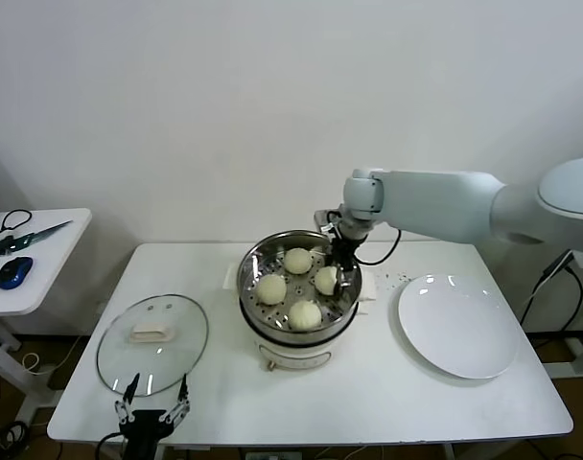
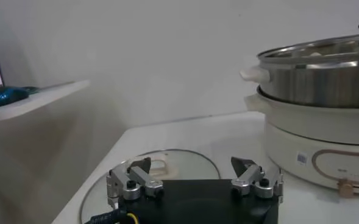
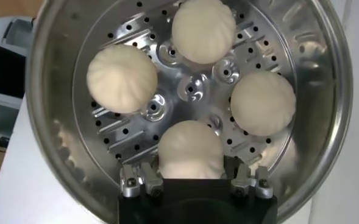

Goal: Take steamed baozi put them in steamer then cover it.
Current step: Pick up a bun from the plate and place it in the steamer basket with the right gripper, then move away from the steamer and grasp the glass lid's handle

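Observation:
Four cream baozi lie on the perforated tray of the steel steamer (image 1: 249, 278) (image 3: 339, 91) (image 2: 319, 82) at the table's middle. My right gripper (image 1: 340, 275) (image 3: 191, 165) reaches down inside it, its fingers open on both sides of the right-hand baozi (image 1: 326, 280) (image 3: 190, 146), which rests on the tray. The other baozi (image 3: 121, 78) (image 3: 203, 29) (image 3: 263, 102) lie free. The glass cover (image 1: 181, 350) (image 2: 188, 159) with its white handle lies flat at the table's left. My left gripper (image 1: 157, 387) (image 2: 191, 163) hangs open at the cover's near edge, holding nothing.
A bare white plate (image 1: 457, 326) lies at the table's right. A side table (image 1: 47, 240) on the left carries a blue mouse (image 1: 13, 271) and scissors. The steamer sits on a white base (image 1: 291, 356) with a front knob.

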